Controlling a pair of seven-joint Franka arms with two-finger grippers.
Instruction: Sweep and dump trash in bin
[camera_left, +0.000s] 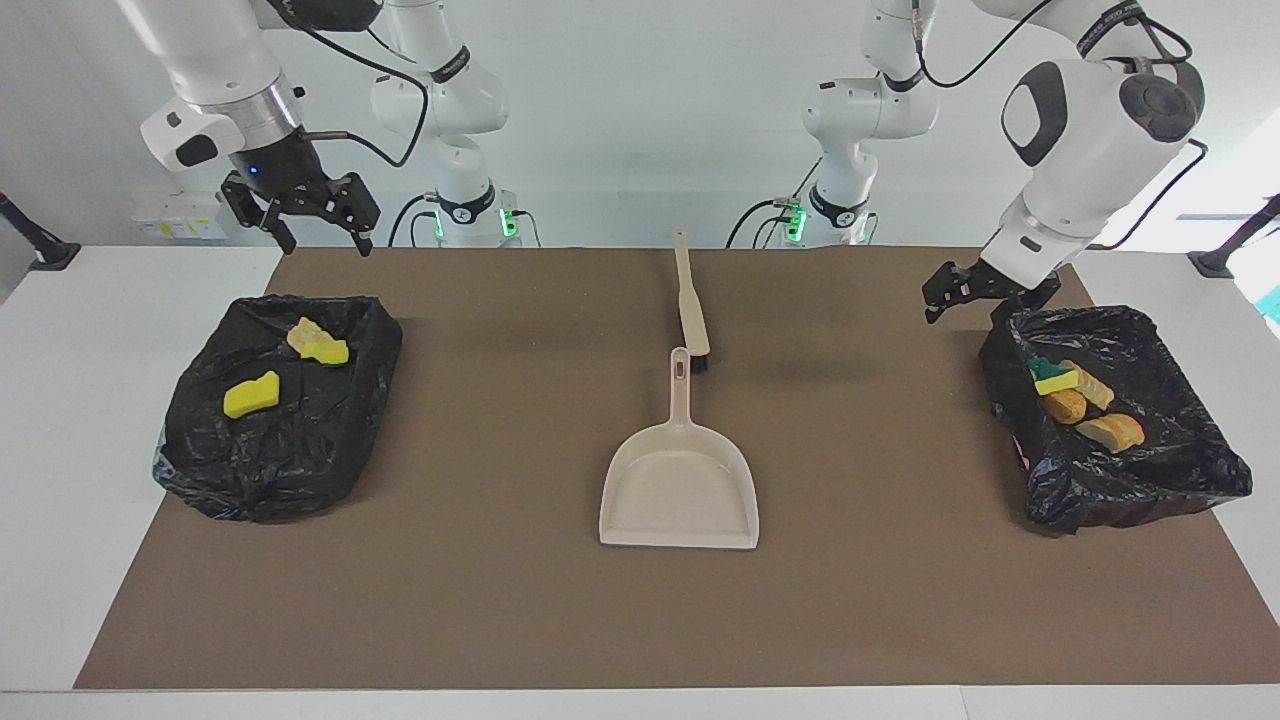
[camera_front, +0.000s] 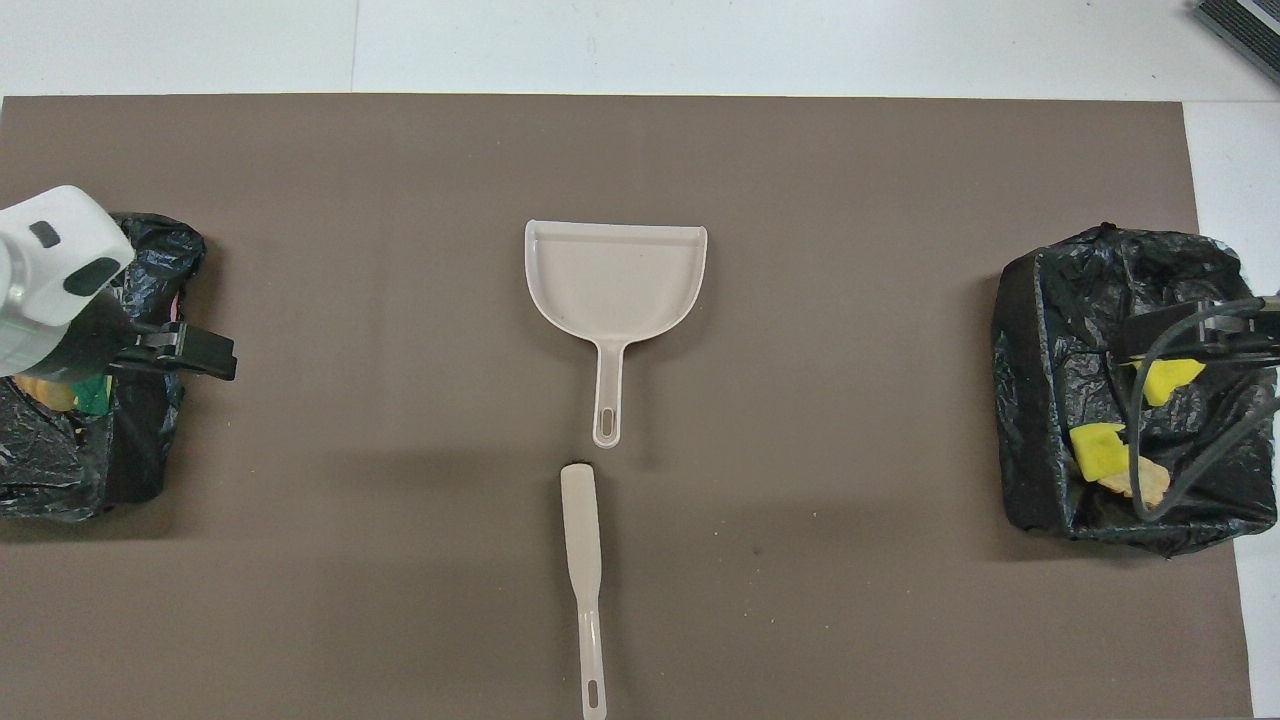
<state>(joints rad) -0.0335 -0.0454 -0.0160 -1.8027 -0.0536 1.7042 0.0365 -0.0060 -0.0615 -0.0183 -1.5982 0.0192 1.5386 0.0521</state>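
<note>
The trash lies in two black-lined bins. A yellow sponge bit (camera_left: 252, 394) and a tan chunk (camera_left: 305, 334) sit in the bin (camera_left: 270, 490) at the right arm's end. A green-and-yellow sponge (camera_left: 1053, 376) and orange-brown lumps (camera_left: 1112, 431) sit in the bin (camera_left: 1100, 500) at the left arm's end. The beige dustpan (camera_left: 680, 490) lies mid-mat with nothing in it. The brush (camera_left: 690, 300) lies nearer the robots, in line with the pan's handle. My left gripper (camera_left: 975, 305) hangs open and empty over the edge of its bin. My right gripper (camera_left: 328, 240) waits open above its bin's edge.
A brown mat (camera_front: 850, 300) covers most of the white table. In the overhead view the dustpan (camera_front: 615, 275) and brush (camera_front: 583, 560) sit mid-mat between the bins (camera_front: 1030, 400) (camera_front: 140, 450). The left gripper (camera_front: 205, 352) shows over its bin's rim.
</note>
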